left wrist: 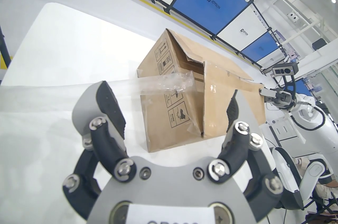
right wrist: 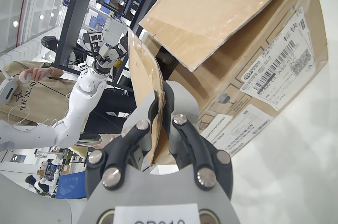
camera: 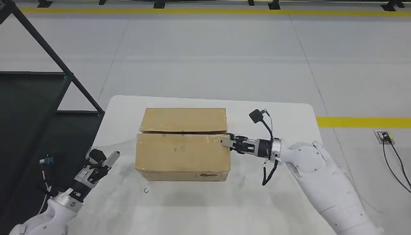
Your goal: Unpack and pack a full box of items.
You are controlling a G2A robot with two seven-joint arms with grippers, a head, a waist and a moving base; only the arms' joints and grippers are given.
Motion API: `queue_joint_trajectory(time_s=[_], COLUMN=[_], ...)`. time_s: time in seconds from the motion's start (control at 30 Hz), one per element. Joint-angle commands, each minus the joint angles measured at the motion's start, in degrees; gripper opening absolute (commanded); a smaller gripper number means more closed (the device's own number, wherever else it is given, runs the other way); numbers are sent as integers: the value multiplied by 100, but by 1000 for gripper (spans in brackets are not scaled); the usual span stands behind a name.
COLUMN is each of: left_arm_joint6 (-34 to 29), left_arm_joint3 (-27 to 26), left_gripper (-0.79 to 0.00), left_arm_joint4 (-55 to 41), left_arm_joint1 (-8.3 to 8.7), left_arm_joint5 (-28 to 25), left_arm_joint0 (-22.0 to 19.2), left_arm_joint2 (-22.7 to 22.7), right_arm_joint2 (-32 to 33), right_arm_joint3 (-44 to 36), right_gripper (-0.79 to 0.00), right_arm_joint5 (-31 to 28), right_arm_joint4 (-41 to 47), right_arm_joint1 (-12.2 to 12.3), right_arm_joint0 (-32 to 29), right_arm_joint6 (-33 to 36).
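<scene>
On the white table (camera: 270, 196), near its middle: one brown cardboard box (camera: 183, 146) is sitting flat on its base, one long side facing the robot. Its two long top flaps are meeting along a seam in the top view. In the wrist views they are not lying flat but standing lifted, with a dark gap showing beneath them at the box's right end.

Right gripper (right wrist: 161, 96): is sitting at the box's right end, level with its top edge. Its jaws are drawn almost together and are pinching the corner of one top flap (right wrist: 144, 64). The cardboard edge is running down between the two pads.

Left gripper (left wrist: 169, 94): is hanging over the table's left part, apart from the box and pointing toward its left end. Its jaws are standing wide apart and are gripping nothing.

Clear tape strip (left wrist: 165, 82): is sticking out, crumpled, from the box's left end face. One end is attached and the rest is hanging loose.

Printed labels (right wrist: 280, 69): white, with barcodes, are sitting on the box's right end face beside handling symbols.
</scene>
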Motion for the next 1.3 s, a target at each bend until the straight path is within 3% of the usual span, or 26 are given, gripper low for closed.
queue_joint_trajectory(time_s=[0.0,0.53,1.27], left_arm_joint6=[10,-18,71], left_arm_joint3=[-10,-72,-128], left_gripper=[0,0,0], left_arm_joint4=[-6,88,130], left_arm_joint1=[2,30,61], left_arm_joint5=[0,-64,-84], left_arm_joint0=[21,110,214], left_arm_joint2=[6,95,135], right_arm_joint2=[35,474,965], right_arm_joint3=[-21,-597,-1124], right_gripper=[-785,-785,-785], right_arm_joint5=[-18,-51,106], right_arm_joint4=[8,-146,-402], right_arm_joint1=[12,181,404], right_arm_joint0=[-46,-663,-1019], right_arm_joint6=[-25,-281,9])
